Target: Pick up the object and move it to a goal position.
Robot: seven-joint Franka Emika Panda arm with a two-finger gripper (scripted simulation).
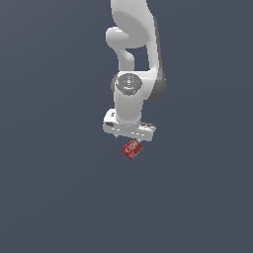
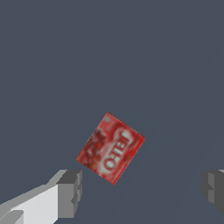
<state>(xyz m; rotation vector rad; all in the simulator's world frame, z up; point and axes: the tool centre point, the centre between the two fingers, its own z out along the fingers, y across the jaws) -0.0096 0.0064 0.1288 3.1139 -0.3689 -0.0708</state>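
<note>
The object is a small flat red box (image 1: 132, 149) with a whitish printed label, lying turned at an angle on the dark grey surface. In the wrist view the box (image 2: 110, 148) is in the middle, apart from both fingers and nearer to the one grey fingertip (image 2: 70, 192) than to the other (image 2: 213, 190). My gripper (image 2: 141, 192) is open and empty, with its jaws spread wider than the box. In the exterior view the white hand (image 1: 129, 127) hangs just above the box, and its fingers are hard to make out there.
The plain dark grey surface (image 1: 54, 188) spreads around the box in every direction. The white arm (image 1: 132, 44) rises behind the hand towards the top of the exterior view. No other objects show.
</note>
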